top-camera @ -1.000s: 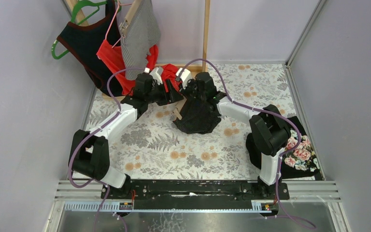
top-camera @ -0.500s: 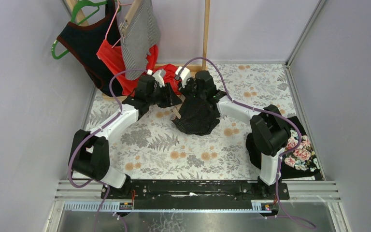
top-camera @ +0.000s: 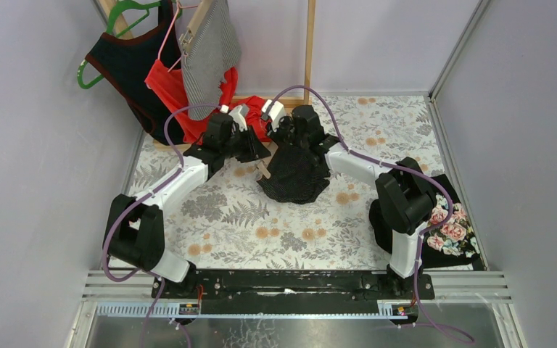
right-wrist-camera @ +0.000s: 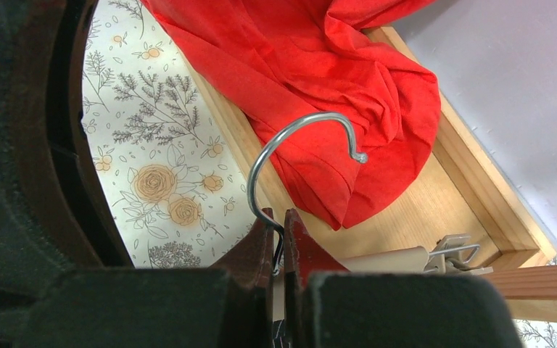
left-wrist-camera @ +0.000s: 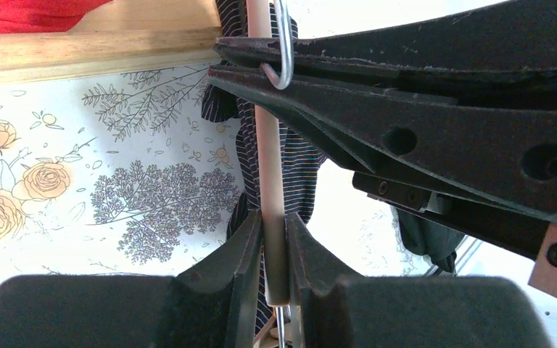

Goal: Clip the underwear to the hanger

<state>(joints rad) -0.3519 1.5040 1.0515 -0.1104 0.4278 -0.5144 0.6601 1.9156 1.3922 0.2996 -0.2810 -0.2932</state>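
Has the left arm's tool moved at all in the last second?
Yes, slightly: the left tool edged toward the front, away from the rack, and closed around the hanger bar.

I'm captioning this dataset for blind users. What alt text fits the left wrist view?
The left tool pinches the pale wooden bar of a hanger, which runs vertically through the frame. Above, the right tool clamps the hanger's metal hook; dark striped underwear hangs behind the bar, over a floral tablecloth.

Hung garments [top-camera: 207, 54] and the wooden rack post [top-camera: 309, 43] crowd the far side; the near tablecloth [top-camera: 261, 226] lies open.
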